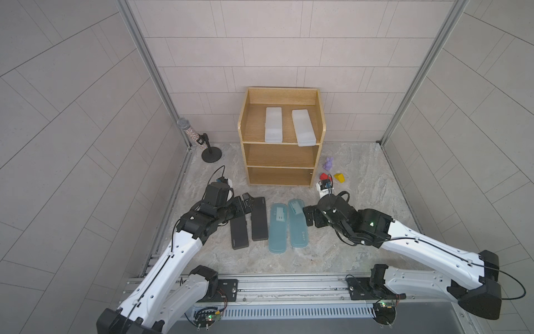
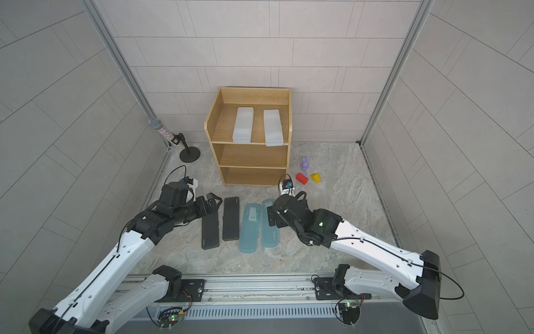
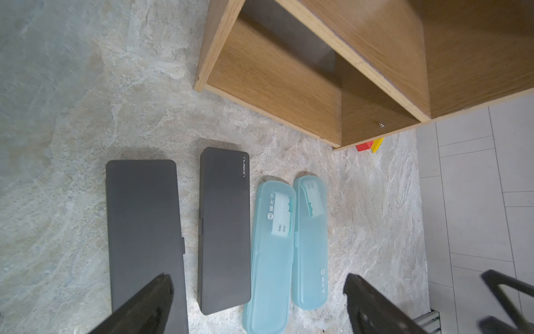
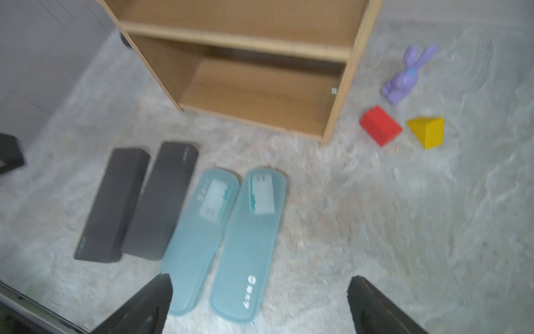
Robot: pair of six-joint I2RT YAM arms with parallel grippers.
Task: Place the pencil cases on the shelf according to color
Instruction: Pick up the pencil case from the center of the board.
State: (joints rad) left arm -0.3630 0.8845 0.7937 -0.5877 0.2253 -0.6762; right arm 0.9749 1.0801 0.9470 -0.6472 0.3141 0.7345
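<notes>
Rabbit figure [image 1: 328, 163], red block [image 1: 325, 176], yellow block [image 1: 339, 177] beside shelf [image 1: 278, 154]; apparently microphone [image 1: 189, 130] opposite.

We see three walls [image 1: 274, 43] of pale grey tiles boxing in a floor [image 1: 361, 185] with a mottled grey, stone-like surface, possibly a printed mat. Slanted metal posts [image 1: 151, 66] mark the two back corners. A metal rail [image 1: 289, 284] and a slotted grille [image 1: 289, 312] run along the near edge. The light is soft and even.
</notes>
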